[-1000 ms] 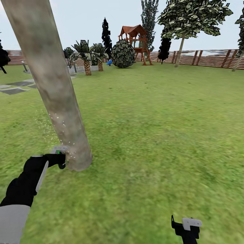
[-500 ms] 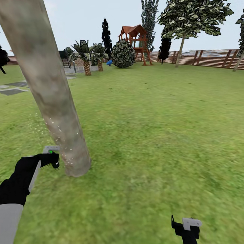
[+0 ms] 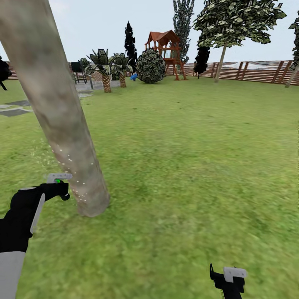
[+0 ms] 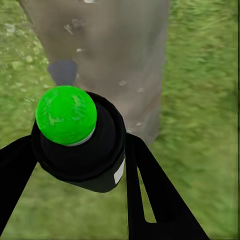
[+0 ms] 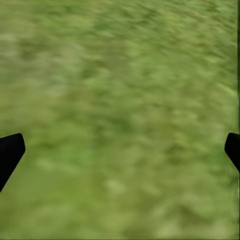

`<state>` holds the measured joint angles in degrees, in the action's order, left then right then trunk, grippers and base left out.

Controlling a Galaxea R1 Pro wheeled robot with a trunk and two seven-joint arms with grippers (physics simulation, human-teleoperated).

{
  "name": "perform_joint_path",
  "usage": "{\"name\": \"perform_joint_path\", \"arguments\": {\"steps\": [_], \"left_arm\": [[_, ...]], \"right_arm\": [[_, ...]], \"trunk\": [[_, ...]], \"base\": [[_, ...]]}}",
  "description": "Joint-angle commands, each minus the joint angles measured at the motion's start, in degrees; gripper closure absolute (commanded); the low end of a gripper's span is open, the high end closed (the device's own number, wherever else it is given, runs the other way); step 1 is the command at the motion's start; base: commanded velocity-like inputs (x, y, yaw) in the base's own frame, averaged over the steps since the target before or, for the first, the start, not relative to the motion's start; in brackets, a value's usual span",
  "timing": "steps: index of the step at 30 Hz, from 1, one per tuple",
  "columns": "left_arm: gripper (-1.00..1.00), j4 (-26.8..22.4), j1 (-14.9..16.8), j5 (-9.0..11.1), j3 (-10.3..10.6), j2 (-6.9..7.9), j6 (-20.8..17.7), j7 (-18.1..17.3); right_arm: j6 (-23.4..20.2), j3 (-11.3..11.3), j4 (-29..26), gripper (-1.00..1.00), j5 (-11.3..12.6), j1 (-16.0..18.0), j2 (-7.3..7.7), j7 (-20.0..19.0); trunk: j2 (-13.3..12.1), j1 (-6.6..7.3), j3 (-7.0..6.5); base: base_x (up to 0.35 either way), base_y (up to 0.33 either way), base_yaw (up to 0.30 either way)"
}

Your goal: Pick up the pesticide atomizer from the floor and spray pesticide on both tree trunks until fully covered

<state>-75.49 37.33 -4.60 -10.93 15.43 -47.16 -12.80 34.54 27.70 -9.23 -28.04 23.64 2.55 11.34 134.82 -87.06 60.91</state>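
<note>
Left gripper clamps the pesticide atomizer, its green cap just short of the leaning tree trunk, white specks on the bark; right gripper hangs spread over open lawn; the trunk's top is cut off.

Ahead of you a wide green lawn runs back to a brown slatted wooden fence along the far edge. A wooden play tower with a reddish roof stands by that fence, with a round leafy bush just in front of it. To its left you see two short palms and a dark, narrow cypress. Grey paving slabs lie in the grass at far left. The sky is pale and evenly lit.
</note>
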Motion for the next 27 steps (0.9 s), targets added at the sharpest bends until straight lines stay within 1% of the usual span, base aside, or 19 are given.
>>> {"name": "perform_joint_path", "arguments": {"steps": [1, 4, 9, 11, 22, 27], "left_arm": [[1.0, 0.0, 0.0, -0.1, 0.2, 0.02, 0.0, 0.0], [1.0, 0.0, 0.0, -0.1, 0.3, 0.04, -0.1, 0.0], [1.0, 0.0, 0.0, -0.2, 0.0, 0.04, -0.1, 0.0], [1.0, 0.0, 0.0, -0.2, 0.3, 0.04, -0.1, 0.2], [1.0, 0.2, 0.0, -0.3, 0.0, 0.12, -0.1, 0.6], [1.0, 0.2, 0.0, -0.4, -0.2, 0.23, -0.1, 0.7]], "right_arm": [[0.0, 0.0, 0.0, -1.0, 0.0, 0.0, 0.0, 0.0], [0.0, 0.0, 0.0, -1.0, 0.0, 0.0, 0.0, 0.0], [0.1, 0.0, 0.0, -1.0, 0.0, 0.0, 0.0, 0.0], [0.1, 0.0, 0.0, -1.0, 0.0, 0.0, 0.0, 0.0], [0.1, 0.1, 0.0, -1.0, 0.0, 0.0, 0.09, 0.1], [0.0, 0.1, 0.0, -1.0, 0.0, 0.0, 0.06, 0.1]], "trunk": [[0.0, 0.0, 0.0], [0.0, 0.0, 0.0], [0.0, 0.0, 0.0], [0.0, 0.0, 0.0], [0.0, 0.0, 0.0], [0.0, 0.0, 0.0]], "base": [[0.0, -0.265, 0.0], [0.0, -0.27, 0.035], [0.0, -0.273, 0.237], [0.056, -0.274, 0.133], [0.143, -0.262, 0.01], [0.019, -0.271, 0.033]]}}
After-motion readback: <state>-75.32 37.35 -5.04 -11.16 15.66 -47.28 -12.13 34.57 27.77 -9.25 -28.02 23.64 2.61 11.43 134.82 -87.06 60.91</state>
